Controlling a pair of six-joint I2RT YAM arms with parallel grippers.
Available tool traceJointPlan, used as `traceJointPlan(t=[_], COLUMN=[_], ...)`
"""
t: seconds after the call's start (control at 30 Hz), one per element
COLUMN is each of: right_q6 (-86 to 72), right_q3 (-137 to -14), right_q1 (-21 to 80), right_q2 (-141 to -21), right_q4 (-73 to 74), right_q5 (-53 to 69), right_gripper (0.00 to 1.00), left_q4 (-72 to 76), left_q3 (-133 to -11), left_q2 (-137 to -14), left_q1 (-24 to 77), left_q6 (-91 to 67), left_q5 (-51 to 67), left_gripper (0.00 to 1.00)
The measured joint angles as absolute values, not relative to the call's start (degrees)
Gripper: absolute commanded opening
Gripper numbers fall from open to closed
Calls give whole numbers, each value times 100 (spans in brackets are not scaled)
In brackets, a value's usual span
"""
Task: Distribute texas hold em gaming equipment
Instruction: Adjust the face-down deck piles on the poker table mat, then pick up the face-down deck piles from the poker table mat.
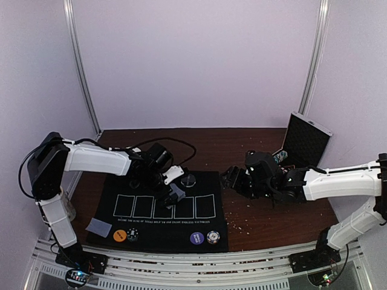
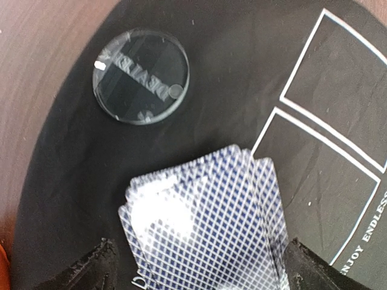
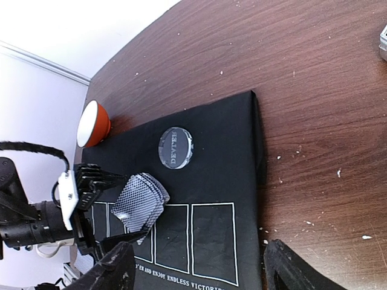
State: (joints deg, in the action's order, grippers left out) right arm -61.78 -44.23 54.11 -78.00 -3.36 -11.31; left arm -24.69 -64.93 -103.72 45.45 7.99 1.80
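Observation:
A fanned stack of blue-backed playing cards [image 2: 202,217] lies on the black mat [image 1: 211,217] between the fingers of my left gripper [image 2: 199,275], which stands open with a finger on either side. The same cards [image 3: 140,199] show in the right wrist view. A clear round dealer disc [image 2: 140,77] rests on the mat just beyond them. An orange chip [image 1: 120,235], a dark chip [image 1: 132,234], a purple chip [image 1: 197,238] and a black-and-white chip [image 1: 212,237] sit along the mat's near edge. My right gripper [image 3: 199,272] hovers open and empty over the mat's right edge.
A single grey-blue card [image 1: 98,227] lies at the mat's near left corner. An open black case [image 1: 305,142] stands at the back right. A red-and-white bowl [image 3: 94,124] sits beyond the mat's far left. Crumbs dot the brown table [image 1: 266,217].

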Motion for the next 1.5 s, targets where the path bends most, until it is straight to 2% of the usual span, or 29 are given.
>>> traceJointPlan(t=[0.73,1.13,1.27,1.4,1.5], right_q6=[-6077,-6049,-6023,-5994,-5988], right_q3=[-4423,-4423,-4423,-4425,-4425], right_q1=[5395,5391,5391,5391,5391], right_q2=[-7802,-7832,-7854,-7854,-7854], right_q4=[-187,-222,-224,-220,-222], right_q5=[-1107,-1020,-1000,-1000,-1000], right_gripper=[76,76,76,76,77], left_q4=[-2471,-2486,-2447,-2445,-2440], left_q3=[-6737,-6733,-6635,-6598,-6598], left_q2=[-10405,-10755,-10755,-10787,-10809], left_q1=[4672,4672,4644,4567,4541], left_q6=[604,582,585,591,613], left_q5=[204,-207,-75,169,259], left_gripper=[98,98,89,86,77])
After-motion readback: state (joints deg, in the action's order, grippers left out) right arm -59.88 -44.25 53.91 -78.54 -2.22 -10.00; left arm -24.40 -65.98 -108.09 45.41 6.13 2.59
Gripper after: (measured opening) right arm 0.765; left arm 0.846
